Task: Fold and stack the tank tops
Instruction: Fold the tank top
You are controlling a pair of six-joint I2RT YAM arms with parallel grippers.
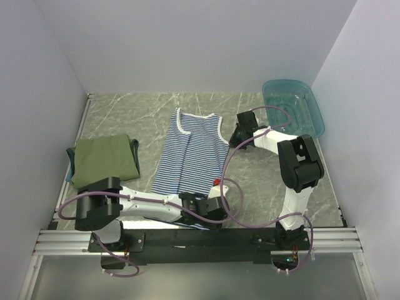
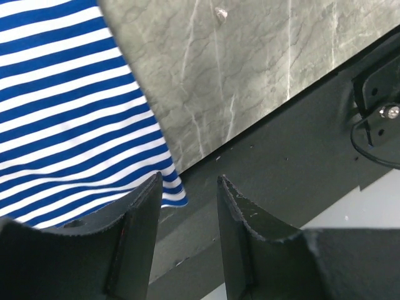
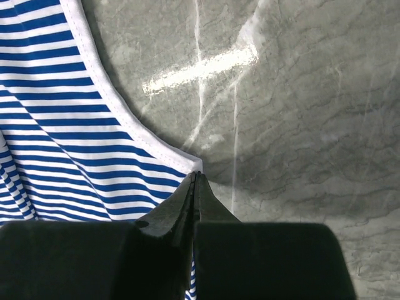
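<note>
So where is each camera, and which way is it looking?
Top camera: high behind the robot, looking down at the table, striped top, green top and basket; left arm and right arm show.
Left wrist: looks down past the open left tool at the top's hem corner and table edge.
Right wrist: looks down past the right tool, shut on the top's armhole edge.
All three share the striped top.
</note>
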